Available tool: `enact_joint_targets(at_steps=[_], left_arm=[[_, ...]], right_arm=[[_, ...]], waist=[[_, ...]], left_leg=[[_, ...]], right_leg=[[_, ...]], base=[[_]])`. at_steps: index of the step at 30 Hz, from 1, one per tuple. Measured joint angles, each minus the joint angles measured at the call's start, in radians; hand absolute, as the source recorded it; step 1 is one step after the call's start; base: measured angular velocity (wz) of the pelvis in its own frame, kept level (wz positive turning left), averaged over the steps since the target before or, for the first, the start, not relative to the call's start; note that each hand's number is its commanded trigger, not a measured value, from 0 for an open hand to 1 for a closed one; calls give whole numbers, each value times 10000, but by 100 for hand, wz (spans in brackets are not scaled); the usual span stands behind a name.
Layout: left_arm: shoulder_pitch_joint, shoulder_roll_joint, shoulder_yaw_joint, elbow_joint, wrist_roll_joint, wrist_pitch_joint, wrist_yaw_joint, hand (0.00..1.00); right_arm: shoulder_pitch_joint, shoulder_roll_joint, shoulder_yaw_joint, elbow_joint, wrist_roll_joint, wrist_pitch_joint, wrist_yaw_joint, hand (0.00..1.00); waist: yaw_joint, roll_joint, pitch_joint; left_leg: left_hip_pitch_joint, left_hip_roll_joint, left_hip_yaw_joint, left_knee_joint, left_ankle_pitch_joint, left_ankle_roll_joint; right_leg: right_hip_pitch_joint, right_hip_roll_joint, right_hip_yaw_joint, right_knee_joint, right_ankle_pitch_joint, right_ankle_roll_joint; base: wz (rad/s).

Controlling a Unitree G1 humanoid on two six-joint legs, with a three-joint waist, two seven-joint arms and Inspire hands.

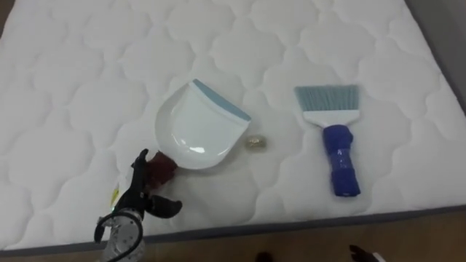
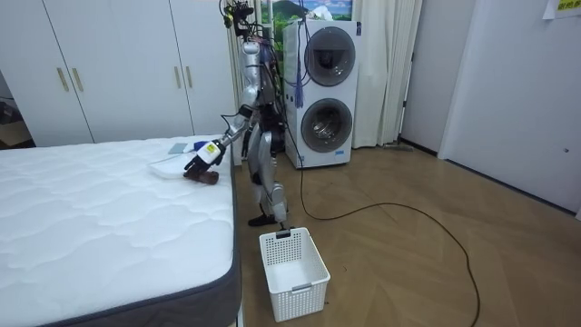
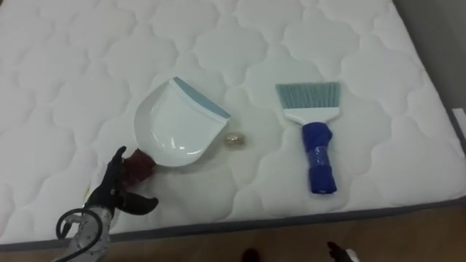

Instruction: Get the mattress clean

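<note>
Bed [image 1: 73, 87], white quilted top, robot at its near edge. Left robot hand [image 1: 142, 195] is spread wide, empty, fingers either side of the dustpan [image 1: 196, 131] handle [image 1: 162, 167]. Brush [image 1: 335, 138] lies well to the hand's right, scrap [image 1: 255, 143] between. I'd have you wrap the handle fully before lifting and keep the lip flat.

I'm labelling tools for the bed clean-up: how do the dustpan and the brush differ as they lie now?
The dustpan is white with a dark red handle; the brush has a blue handle and pale blue-grey bristles. The dustpan lies aslant, its handle beside the open left hand; the brush lies straight, untouched. Both lie flat on the mattress, handles toward the robot.
</note>
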Motion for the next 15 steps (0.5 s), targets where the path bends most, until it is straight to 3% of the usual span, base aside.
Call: enact_joint_targets(at_steps=[5, 9, 15], left_arm=[[-833, 16, 56, 290, -728, 63, 222, 0], [-1016, 32, 220, 284, -1061, 57, 462, 0], [-1159, 86, 215, 290, -1358, -80, 723, 0]], right_arm=[[-53, -28, 412, 25, 146, 7, 153, 0], [-155, -32, 582, 17, 429, -2, 159, 0], [-161, -39, 744, -3, 453, 7, 186, 0]], waist=[[-89, 16, 8], [-304, -6, 22], [-513, 19, 44]], left_leg=[[-373, 79, 211, 320, -80, -15], [-536, 104, 452, 535, -97, -20], [-609, 124, 470, 654, -135, -55]], right_leg=[[-357, -46, 1, 331, -31, -30], [-520, -95, 5, 528, -84, -79], [-528, -56, -10, 550, -180, -135]], base=[[0], [0], [2]])
